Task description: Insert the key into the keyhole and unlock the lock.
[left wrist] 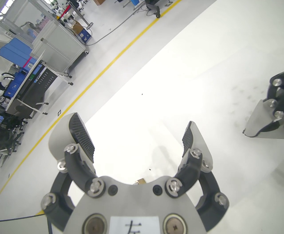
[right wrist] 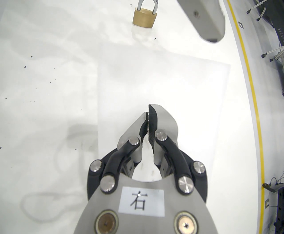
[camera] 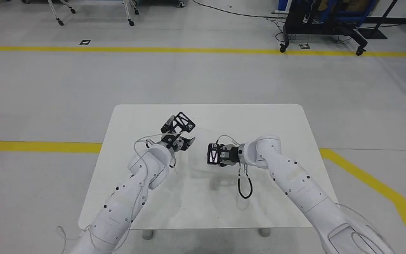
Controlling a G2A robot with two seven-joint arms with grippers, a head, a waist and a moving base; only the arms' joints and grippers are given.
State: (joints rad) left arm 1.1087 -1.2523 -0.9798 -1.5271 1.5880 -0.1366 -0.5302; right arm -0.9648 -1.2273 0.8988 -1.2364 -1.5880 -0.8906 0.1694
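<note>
A brass padlock (right wrist: 144,18) with a steel shackle lies on the white table (camera: 273,127). My left gripper (left wrist: 133,126) hovers open over the table with nothing between its ribbed pads (left wrist: 82,137); a sliver of brass, the padlock (left wrist: 141,181), peeks out just under its palm. In the top view the left gripper (camera: 187,132) sits near the table's middle. My right gripper (right wrist: 148,113) is shut, pads pressed together, with nothing visible between them. It points toward the padlock from a short way off. In the top view the right gripper (camera: 210,154) faces the left one.
A black cable loop (camera: 244,185) hangs from the right arm above the table. Part of the left arm (right wrist: 204,20) juts in beside the padlock. The right gripper's fingers (left wrist: 264,124) show off to one side of the left wrist view. Yellow floor lines surround the table.
</note>
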